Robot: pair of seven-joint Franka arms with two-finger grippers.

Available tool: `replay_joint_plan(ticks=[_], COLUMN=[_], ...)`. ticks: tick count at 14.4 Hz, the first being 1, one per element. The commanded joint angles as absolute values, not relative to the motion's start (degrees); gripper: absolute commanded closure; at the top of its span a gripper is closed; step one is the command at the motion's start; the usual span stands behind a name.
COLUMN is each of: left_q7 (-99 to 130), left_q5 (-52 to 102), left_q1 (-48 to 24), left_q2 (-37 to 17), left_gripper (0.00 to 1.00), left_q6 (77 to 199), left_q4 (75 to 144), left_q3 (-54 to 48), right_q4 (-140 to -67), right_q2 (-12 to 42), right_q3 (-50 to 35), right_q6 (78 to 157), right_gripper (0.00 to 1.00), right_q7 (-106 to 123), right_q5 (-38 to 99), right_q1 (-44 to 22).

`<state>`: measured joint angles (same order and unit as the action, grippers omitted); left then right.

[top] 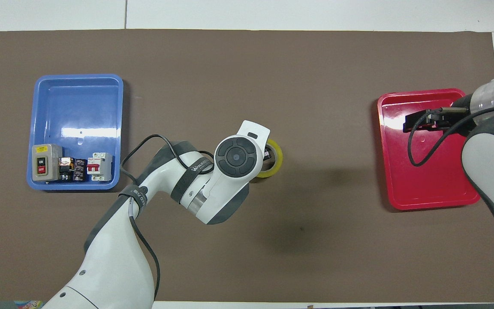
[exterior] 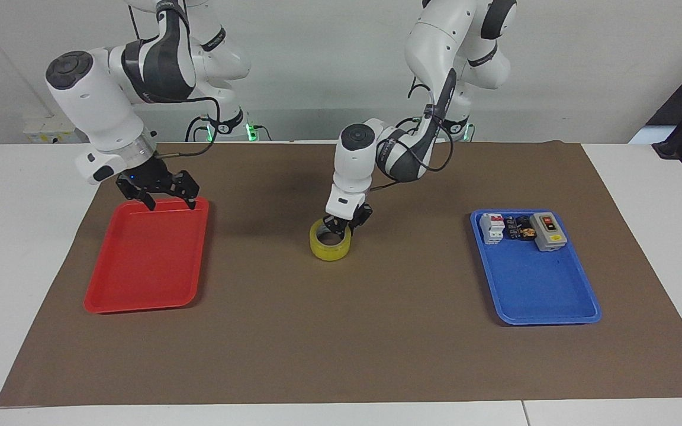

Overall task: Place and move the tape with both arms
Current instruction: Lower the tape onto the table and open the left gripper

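Note:
The tape (exterior: 330, 249), a yellowish ring, lies flat on the brown mat (exterior: 341, 331) in the middle of the table. My left gripper (exterior: 341, 229) points straight down at the part of the tape's rim nearer to the blue tray. In the overhead view the left arm's wrist covers most of the tape (top: 278, 159) and the left gripper (top: 267, 153). My right gripper (exterior: 171, 206) hangs open and holds nothing, high over the red tray. The overhead view shows the right gripper (top: 418, 120) over the red tray (top: 431, 180).
A blue tray (exterior: 536, 290) sits toward the left arm's end. It holds a grey switch box (exterior: 548, 231), a white circuit breaker (exterior: 492, 228) and small dark parts between them, all at its edge nearer to the robots. White table borders the mat.

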<state>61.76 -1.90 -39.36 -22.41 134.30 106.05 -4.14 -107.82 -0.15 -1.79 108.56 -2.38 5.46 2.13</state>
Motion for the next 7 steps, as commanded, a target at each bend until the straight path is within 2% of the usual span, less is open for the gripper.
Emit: replay_joint_plan(ticks=[1, 3, 6, 7], left_q7=[59.77, 57.15, 43.81, 40.12], left_q5=[-3.25, -3.16, -2.82, -2.55], left_q1=[-36.14, -34.55, -28.15, -25.34], left_q2=[-15.93, -10.40, -2.92, -0.73], left_gripper=[0.00, 0.00, 0.00, 0.00], left_q6=[129.92, 122.30, 114.19, 112.08], left_q4=[106.96, 107.57, 109.77, 110.65], left_q3=[-4.22, -4.22, -4.31, -4.31], right_q4=[-108.28, -108.28, -108.02, -107.23], right_q2=[-0.70, -0.79, -0.70, -0.27], right_q3=[-2.02, -2.02, -2.11, -2.20], right_q6=[108.63, 107.76, 108.28, 108.63], right_gripper=[0.00, 0.00, 0.00, 0.00], right_q7=[-1.85, -1.93, -2.46, -4.38], right_q5=[6.15, 6.06, 6.15, 6.24], right_q1=[1.68, 0.97, 0.36, -2.17])
